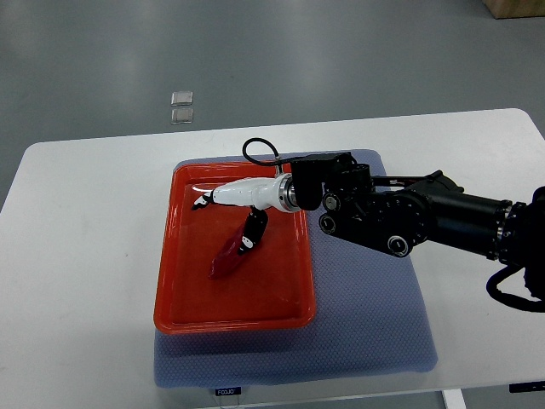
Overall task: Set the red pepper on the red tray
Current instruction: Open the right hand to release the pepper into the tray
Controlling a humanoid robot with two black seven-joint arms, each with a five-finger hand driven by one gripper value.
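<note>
One white-fingered right hand (232, 209) hangs over the shallow red plastic tray (174, 300), a dark fingertip touching the glossy red pepper (226, 258) lying inside it, fingers looking loosened, probably letting go.

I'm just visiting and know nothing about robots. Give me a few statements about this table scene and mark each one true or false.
1. The red pepper lies inside the red tray. True.
2. The arm reaching over the tray comes in from the left of the picture. False: it is the right hand, whose arm comes in from the right edge.
3. The tray rests on a blue-grey mat. True.
4. The mat lies on a black table. False: the table is white.
5. Two peppers are in the tray. False: only one shows.
6. One dark finger reaches down to the pepper's upper end. True, though whether it grips the pepper cannot be told.
</note>
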